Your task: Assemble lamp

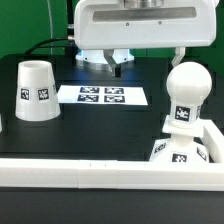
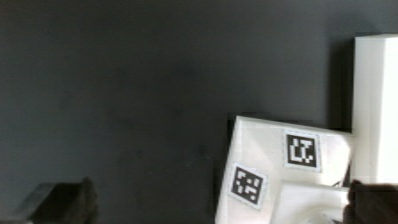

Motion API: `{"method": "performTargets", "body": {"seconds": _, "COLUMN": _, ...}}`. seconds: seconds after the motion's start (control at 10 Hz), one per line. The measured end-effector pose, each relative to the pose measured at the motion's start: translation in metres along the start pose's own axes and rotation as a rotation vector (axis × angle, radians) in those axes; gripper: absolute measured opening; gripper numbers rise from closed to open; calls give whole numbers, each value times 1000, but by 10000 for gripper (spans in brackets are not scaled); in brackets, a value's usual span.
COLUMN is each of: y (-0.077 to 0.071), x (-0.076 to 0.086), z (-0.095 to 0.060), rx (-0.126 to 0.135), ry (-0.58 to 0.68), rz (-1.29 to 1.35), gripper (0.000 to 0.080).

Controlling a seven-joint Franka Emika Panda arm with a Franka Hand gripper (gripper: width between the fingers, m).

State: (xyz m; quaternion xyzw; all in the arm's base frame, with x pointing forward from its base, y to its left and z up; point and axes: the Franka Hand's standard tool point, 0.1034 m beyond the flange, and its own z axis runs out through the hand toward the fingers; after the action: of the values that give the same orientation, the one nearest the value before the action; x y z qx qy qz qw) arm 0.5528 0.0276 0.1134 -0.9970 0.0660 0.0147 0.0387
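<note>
The white tapered shade (image 1: pixel 38 90) stands mouth-down on the black table at the exterior view's left. The ball-headed bulb (image 1: pixel 186 86) stands upright at the exterior view's right. Its stem meets a white tagged part, apparently the base (image 1: pixel 178 150), which is partly hidden by the front wall. My gripper (image 1: pixel 104 64) hangs at the right, close to the bulb. In the wrist view its dark fingertips (image 2: pixel 61 200) stand wide apart at the frame's edge, with some of the white tagged part showing between them. The gripper is open and empty.
The white tagged lamp part also shows in the wrist view (image 2: pixel 285 165). A white wall (image 1: pixel 100 176) runs along the front of the table and up the right side (image 1: pixel 214 135). A white strip (image 2: pixel 374 80) borders the wrist view.
</note>
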Motion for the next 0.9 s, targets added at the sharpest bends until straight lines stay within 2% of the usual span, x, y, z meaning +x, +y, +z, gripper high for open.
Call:
{"method": "performTargets", "body": {"seconds": 0.3, "y": 3, "x": -2, "z": 0, "rx": -1, "ry": 0, "rz": -21, "gripper": 698}}
{"method": "performTargets", "body": {"seconds": 0.4, "y": 19, "x": -11, "z": 0, "rx": 0, "ry": 1, "rz": -69, "gripper": 698}}
{"method": "performTargets", "body": {"seconds": 0.5, "y": 43, "x": -28, "z": -1, "rx": 2, "ry": -7, "rz": -104, "gripper": 698}}
{"method": "performTargets", "body": {"seconds": 0.7, "y": 82, "x": -47, "z": -5, "rx": 4, "ry": -19, "rz": -132, "gripper": 698}}
{"method": "performTargets", "body": {"seconds": 0.8, "y": 106, "x": -49, "z": -13, "rx": 16, "ry": -8, "rz": -160, "gripper": 698}}
{"method": "performTargets", "body": {"seconds": 0.9, "y": 114, "x": -47, "z": -16, "rx": 12, "ry": 2, "rz": -146, "gripper": 698}}
